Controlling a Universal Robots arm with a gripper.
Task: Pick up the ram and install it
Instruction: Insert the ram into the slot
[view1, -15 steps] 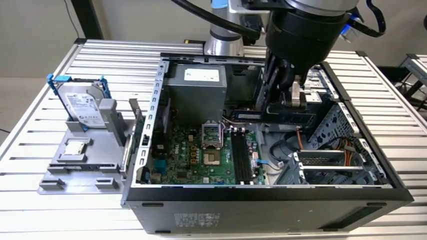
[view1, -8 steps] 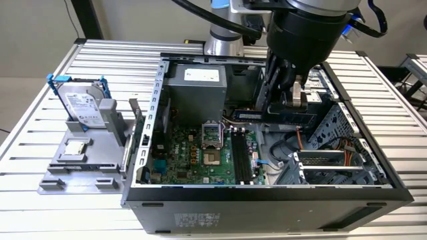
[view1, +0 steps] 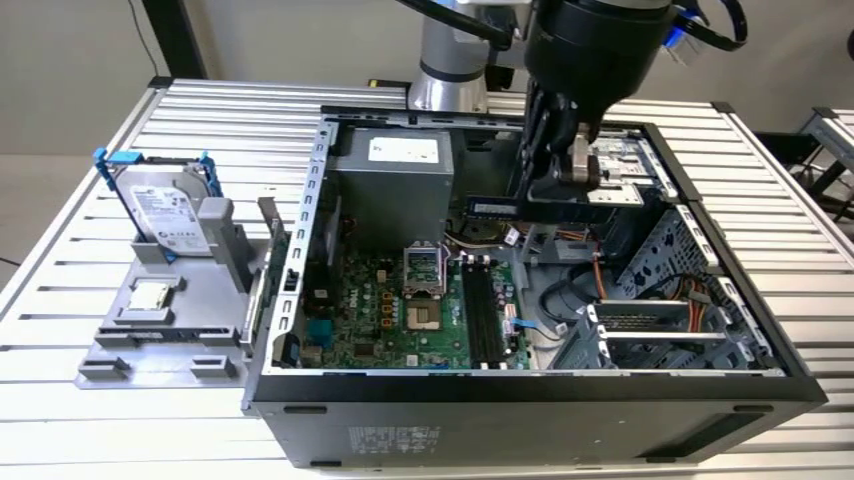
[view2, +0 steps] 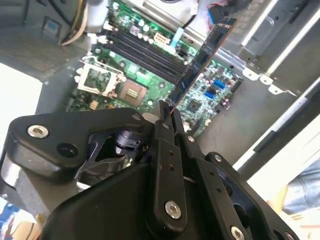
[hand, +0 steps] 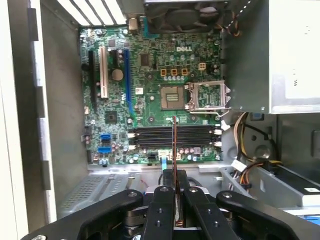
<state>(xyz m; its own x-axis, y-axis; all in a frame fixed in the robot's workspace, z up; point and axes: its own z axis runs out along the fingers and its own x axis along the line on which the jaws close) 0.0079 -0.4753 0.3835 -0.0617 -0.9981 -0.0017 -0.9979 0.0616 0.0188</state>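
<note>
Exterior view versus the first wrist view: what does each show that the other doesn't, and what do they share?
Exterior view's own: the silver hard drive in a blue bracket and the small square silver processor chip, on a grey stand on the slatted metal table. First wrist view's own: the long white expansion slot and the black fan. Shared: the black gripper shut on the thin dark ram stick over the green motherboard, its black memory slots and open processor socket.

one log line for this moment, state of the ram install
end effector: shut on ram | ram: held over memory slots, not seated | stage: picked up, not installed
</note>
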